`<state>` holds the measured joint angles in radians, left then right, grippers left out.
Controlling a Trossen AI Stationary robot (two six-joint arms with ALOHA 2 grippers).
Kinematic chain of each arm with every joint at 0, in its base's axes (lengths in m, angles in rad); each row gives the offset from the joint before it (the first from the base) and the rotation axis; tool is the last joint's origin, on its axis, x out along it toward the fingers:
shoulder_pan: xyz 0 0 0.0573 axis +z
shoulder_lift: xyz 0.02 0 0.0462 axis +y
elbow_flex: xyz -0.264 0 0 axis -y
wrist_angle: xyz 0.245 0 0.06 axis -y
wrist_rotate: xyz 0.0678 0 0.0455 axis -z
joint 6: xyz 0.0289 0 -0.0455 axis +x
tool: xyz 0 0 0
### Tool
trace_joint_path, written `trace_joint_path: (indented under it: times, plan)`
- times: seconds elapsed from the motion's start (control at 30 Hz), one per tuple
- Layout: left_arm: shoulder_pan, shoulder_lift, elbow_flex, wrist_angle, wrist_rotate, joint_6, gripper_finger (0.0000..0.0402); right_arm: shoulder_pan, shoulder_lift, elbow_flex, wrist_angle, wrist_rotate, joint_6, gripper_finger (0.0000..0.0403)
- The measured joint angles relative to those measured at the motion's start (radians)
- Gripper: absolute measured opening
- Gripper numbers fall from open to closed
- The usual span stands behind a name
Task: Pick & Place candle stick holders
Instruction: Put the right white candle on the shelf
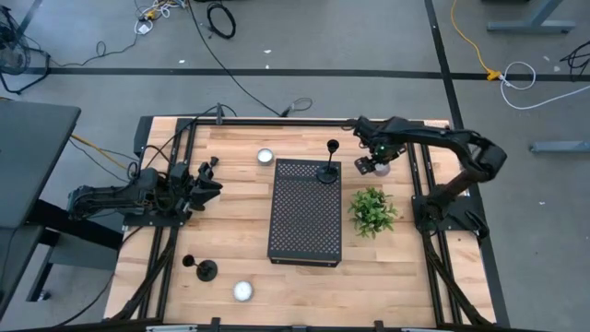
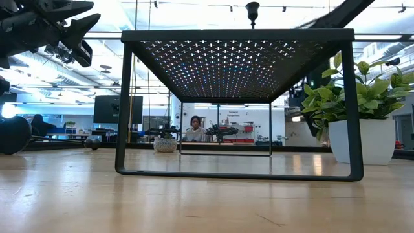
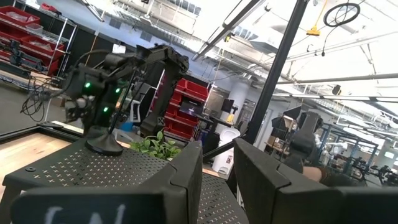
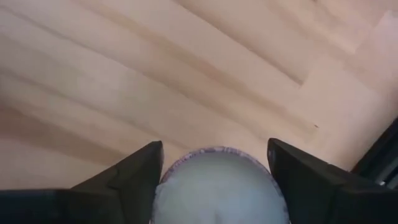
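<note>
one matte-black candle stick holder (image 1: 329, 164) stands upright, stem vertical, on the far end of the black perforated metal riser (image 1: 305, 221), just beside the right gripper (image 1: 381, 167). a second black holder (image 1: 201, 267) lies tipped on the pale wooden table (image 1: 230, 221), stem flat, near the left arm. the right gripper's fingers (image 4: 134, 174) are spread around a round pale tealight (image 4: 217, 186). the left gripper (image 1: 210, 181) hovers part-open, empty. behind lies a workshop with red bins.
</note>
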<state>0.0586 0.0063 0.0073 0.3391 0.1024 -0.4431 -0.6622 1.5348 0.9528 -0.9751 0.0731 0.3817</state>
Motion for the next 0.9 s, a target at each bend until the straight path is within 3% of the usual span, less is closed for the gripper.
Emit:
trace_joint_path:
  times: [0.37,0.63,0.9]
  plan:
    - [0.0,0.0,0.0,0.0,0.0,-0.003,0.0094,0.085,-0.159,0.151,-0.182,-0.008,0.067,0.0243]
    - [0.0,0.0,0.0,0.0,0.0,-0.018,0.0094,0.159,-0.189,0.288,-0.335,-0.004,0.114,0.0208]
    - [0.0,0.0,0.0,0.0,0.017,-0.018,0.0094,0.245,-0.188,0.272,-0.378,-0.022,0.135,0.0155]
